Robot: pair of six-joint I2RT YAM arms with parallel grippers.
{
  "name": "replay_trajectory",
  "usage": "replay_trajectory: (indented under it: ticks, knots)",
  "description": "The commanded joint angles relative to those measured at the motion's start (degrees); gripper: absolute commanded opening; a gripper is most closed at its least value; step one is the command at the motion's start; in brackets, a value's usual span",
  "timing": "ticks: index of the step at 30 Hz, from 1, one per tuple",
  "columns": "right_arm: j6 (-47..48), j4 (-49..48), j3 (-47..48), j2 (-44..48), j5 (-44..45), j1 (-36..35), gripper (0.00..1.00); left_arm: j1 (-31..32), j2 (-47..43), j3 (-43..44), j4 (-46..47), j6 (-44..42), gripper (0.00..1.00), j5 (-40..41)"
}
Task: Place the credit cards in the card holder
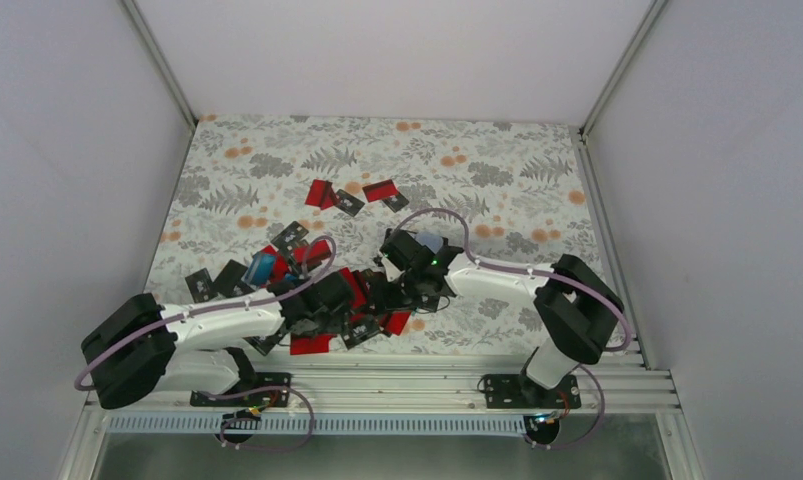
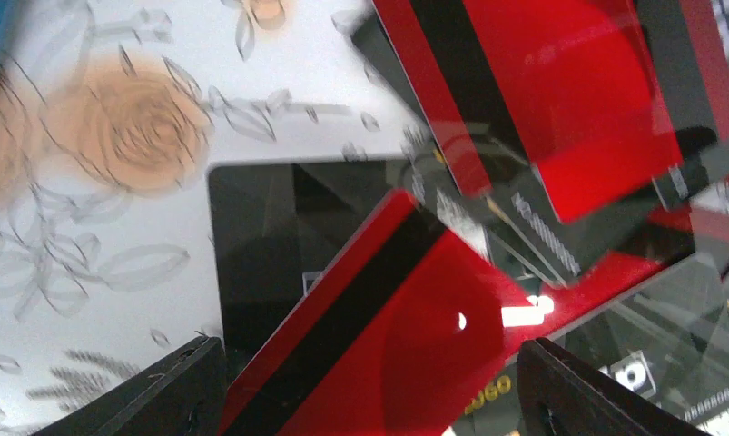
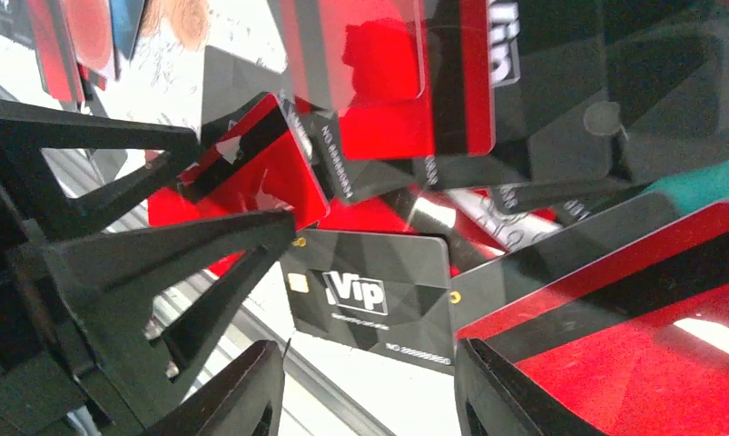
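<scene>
Credit cards (image 1: 310,344) are mostly heaped front-middle of the table (image 1: 517,170), both arms nosed into the heap, w/ a few strays further back. Left gripper (image 2: 369,354) has its jaws wide, a red card (image 2: 406,336) w/ black stripe lying betw them. Right gripper (image 3: 368,356) is abt half spread, not clamped on anything, black Vip card (image 3: 374,295) just past its tips, and tbh I can't pick out the card holder among the black stuff.

My fingers (image 2: 605,395) are matte black. The credit cards (image 2: 406,345) are glossy red with a black stripe, or faceted black with white "Vip" lettering. The counter (image 2: 279,91) is white, printed with grey leaves and orange blossoms.
</scene>
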State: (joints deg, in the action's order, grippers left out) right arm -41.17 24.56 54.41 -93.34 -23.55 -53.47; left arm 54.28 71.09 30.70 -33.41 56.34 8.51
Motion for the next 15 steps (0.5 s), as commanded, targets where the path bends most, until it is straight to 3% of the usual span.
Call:
replay_trajectory:
  ticks: [1,6,15]
  knots:
    - [-3.2,-2.6,-2.0,2.5,-0.1,-2.4,0.50,4.3,-0.1,-1.4,-4.9,7.8,0.80,-5.3]
    - [-4.1,-4.0,-3.6,3.4,-0.1,-3.3,0.50,8.1,1.2,-0.5,-1.5,6.3,0.80,-4.5]
    - [-3.4,-2.7,-4.5,6.1,1.7,-3.2,0.51,13.4,15.2,8.4,-9.4,0.9,0.80,0.0]
